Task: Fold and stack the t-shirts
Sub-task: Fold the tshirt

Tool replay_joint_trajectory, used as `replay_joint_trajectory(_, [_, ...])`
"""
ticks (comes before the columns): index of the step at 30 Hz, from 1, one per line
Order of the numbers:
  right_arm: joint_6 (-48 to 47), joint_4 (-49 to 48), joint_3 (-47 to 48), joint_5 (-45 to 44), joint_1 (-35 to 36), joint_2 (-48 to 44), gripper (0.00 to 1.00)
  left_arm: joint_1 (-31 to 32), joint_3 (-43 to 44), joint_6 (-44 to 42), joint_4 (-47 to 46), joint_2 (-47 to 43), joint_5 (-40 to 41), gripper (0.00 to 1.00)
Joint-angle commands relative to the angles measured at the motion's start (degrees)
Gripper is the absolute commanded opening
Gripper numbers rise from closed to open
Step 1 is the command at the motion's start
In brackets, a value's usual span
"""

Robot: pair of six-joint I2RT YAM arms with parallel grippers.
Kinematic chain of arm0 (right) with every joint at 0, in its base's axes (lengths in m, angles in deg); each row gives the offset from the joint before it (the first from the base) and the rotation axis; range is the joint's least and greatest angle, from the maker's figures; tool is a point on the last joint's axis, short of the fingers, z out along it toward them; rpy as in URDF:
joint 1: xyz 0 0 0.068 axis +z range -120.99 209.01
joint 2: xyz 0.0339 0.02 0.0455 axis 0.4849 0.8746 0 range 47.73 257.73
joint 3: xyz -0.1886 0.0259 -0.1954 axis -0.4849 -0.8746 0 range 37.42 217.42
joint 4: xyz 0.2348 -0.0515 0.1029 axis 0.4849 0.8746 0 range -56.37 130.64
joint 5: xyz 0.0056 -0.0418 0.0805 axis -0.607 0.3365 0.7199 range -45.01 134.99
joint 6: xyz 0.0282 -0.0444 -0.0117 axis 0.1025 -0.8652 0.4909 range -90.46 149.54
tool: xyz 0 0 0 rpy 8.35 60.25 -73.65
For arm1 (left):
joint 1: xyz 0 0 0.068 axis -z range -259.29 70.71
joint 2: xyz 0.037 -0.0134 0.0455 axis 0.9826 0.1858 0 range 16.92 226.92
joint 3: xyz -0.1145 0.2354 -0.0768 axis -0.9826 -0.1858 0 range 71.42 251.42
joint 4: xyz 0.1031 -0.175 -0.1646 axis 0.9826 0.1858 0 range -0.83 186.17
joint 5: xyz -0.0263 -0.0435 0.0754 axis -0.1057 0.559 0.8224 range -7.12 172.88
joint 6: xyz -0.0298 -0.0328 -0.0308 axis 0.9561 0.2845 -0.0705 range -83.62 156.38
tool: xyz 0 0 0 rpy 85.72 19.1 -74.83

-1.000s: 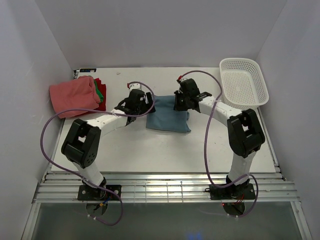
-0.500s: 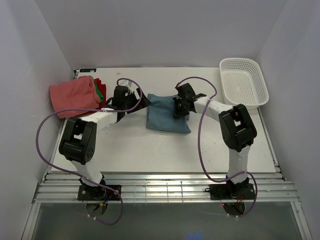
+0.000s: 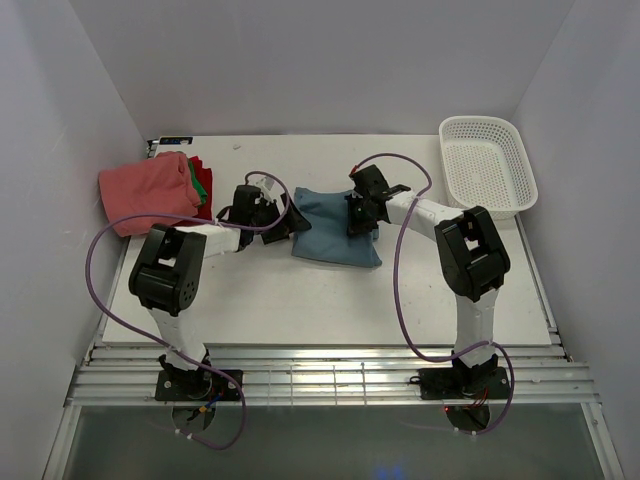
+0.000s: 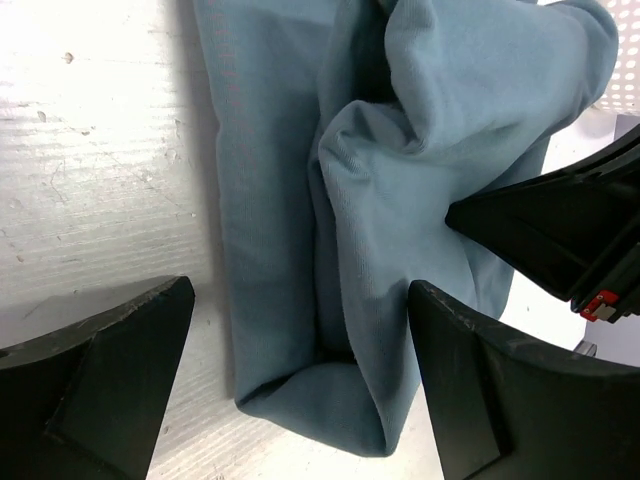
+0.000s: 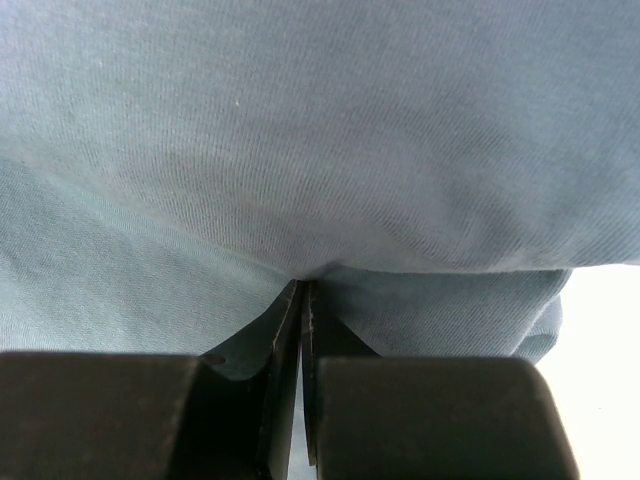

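The teal-blue t-shirt (image 3: 335, 238) lay folded into a rough rectangle at the middle of the table (image 3: 300, 300), between the two grippers. The right gripper (image 3: 361, 221) sat on its upper right part with jaws pressed together; only the right wrist view showed the cloth (image 5: 300, 150) pressed down under the closed tips (image 5: 303, 287), no fabric clamped there. The left gripper (image 3: 289, 222) was at the shirt's left edge, jaws wide apart. The left wrist view alone showed the bunched fold (image 4: 400, 200) lying between those spread fingers (image 4: 302, 285), touched by neither, with the other gripper's dark finger pressing in from the right. From above, the salmon-pink shirt (image 3: 148, 192) lay over green (image 3: 200, 180) and red (image 3: 204, 208) ones at the far left, and the white basket (image 3: 487, 165) stood at the far right. A second earlier the left gripper had hovered higher over the shirt's top-left corner; it had since swung out left and returned lower, while the right elbow had drawn inward.
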Motion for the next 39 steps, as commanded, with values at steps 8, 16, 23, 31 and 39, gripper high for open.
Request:
replay_joint_trajectory(8, [-1.02, 2.36, 0.75, -0.52, 0.39, 0.07, 0.08, -0.31, 1.93, -0.28, -4.58, 3.77, -2.92, 0.98])
replay_joint_trajectory(16, [-0.76, 2.53, 1.36, 0.53, 1.18, 0.51, 0.08, 2.32, 2.72, 2.62, -8.01, 7.99, -3.37, 0.98])
replay_joint_trajectory(23, [-0.32, 2.27, 0.31, 0.79, 1.88, -0.63, 0.08, 8.29, 6.85, 5.61, -9.34, 12.39, -1.79, 0.98])
replay_joint_trajectory(31, [0.21, 0.86, -3.12, 1.14, 2.50, -2.04, 0.08, 12.78, 8.08, 7.98, -9.95, 14.32, 0.68, 0.96])
replay_joint_trajectory(39, [0.82, -0.28, -5.75, 0.80, 2.85, -3.79, 0.08, 12.87, 7.03, 7.64, -10.04, 13.63, 0.59, 0.00])
